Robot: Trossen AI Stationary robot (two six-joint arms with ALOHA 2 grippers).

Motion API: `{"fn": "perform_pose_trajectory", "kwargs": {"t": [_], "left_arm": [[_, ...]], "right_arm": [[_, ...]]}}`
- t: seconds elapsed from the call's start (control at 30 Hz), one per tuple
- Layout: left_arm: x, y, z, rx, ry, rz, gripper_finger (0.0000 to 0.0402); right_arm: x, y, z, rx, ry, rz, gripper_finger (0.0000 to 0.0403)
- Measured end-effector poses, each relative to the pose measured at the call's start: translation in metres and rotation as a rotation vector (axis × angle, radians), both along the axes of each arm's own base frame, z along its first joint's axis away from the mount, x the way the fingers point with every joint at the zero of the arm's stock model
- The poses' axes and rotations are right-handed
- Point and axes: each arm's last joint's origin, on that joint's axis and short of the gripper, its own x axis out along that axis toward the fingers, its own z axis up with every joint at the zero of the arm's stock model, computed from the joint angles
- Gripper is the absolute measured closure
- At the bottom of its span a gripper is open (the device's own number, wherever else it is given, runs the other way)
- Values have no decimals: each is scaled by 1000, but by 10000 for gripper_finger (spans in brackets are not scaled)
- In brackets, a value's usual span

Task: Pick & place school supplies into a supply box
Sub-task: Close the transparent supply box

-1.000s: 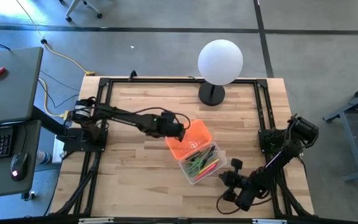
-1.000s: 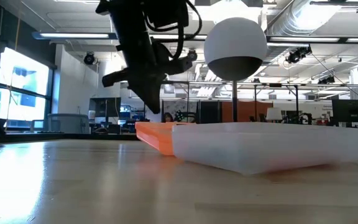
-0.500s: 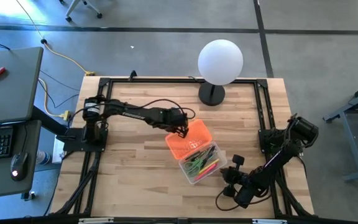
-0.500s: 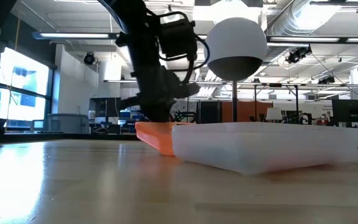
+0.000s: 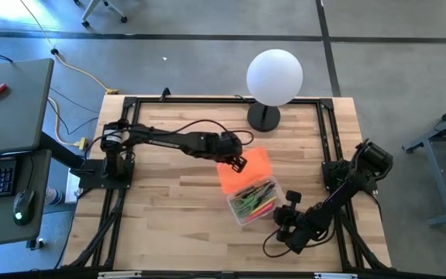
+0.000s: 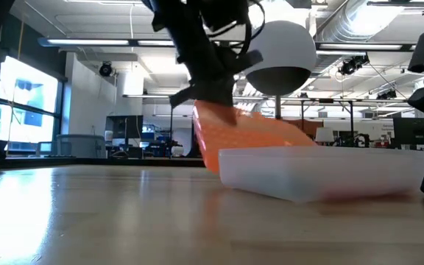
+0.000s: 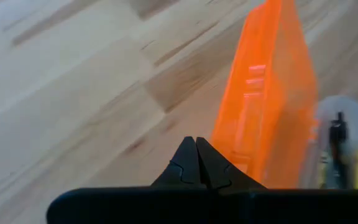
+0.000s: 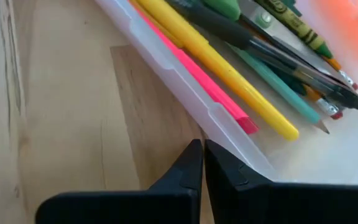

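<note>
The supply box [image 5: 255, 200] is clear plastic, lies on the table and holds pens and pencils [image 8: 216, 62] and a pink-red marker [image 8: 194, 78]. Its orange lid [image 5: 245, 167] stands tilted up along the box's far-left side [image 6: 245, 132]. My left gripper [image 5: 237, 161] is shut and sits at the lid's left side [image 7: 196, 142]. My right gripper [image 5: 283, 211] is shut and sits at the box's near-right wall [image 8: 202, 144]. I can make out the scissors in the box. My left gripper, fingers shut, pushes with its tips against the orange lid's outer face near its raised free edge [image 7: 229, 146], coming from the table's left. The lid is swung up off the table and leans away from the box. My right gripper, fingers shut, has its tips against the box's clear long wall just under the rim [image 8: 219, 127], coming level from the near-right. The box rests flat on the table.
A white globe lamp [image 5: 274, 76] stands on its dark base [image 5: 263, 118] at the table's far edge, just behind the box. A black frame [image 5: 207, 101] runs around the tabletop. Bare wood lies to the left and near side of the box [image 5: 169, 209].
My left gripper has moved toward the table's right, and the lid has swung from lying flat on the table to standing tilted partway up beside the box. The box has slid a little to the right. My right gripper has come in closer to the box's near-right wall.
</note>
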Motion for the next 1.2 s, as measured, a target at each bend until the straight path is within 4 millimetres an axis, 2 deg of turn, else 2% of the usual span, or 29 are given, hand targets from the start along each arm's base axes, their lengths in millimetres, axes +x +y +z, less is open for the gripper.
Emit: {"fn": "perform_pose_trajectory", "kwargs": {"t": [0.33, 0.5, 0.63, 0.77, 0.9, 1.0, 1.07, 1.2], "left_arm": [[9, -35, 31, 27, -69, -87, 392], [12, -68, 26, -26, -86, -194, 392], [10, -84, 22, -22, -77, -177, 392], [8, -92, 23, 6, -87, -156, 392], [11, -91, 27, -1, -122, -155, 392], [19, -93, 22, -23, -158, -179, 392], [22, -97, 10, -44, -136, -204, 392], [28, -110, 0, -86, -155, -260, 392]], "right_arm": [[1, -2, 0, -12, -3, -7, 403], [5, -10, 1, -69, -26, -36, 403], [10, -15, 1, -84, -22, -44, 403], [9, -15, 1, -88, -23, -44, 403], [0, -5, 3, -53, -39, -29, 403], [-10, 3, 16, -29, -100, -13, 403], [-17, 5, 29, -35, -155, 7, 403], [-28, 1, 59, -82, -307, 16, 403]]}}
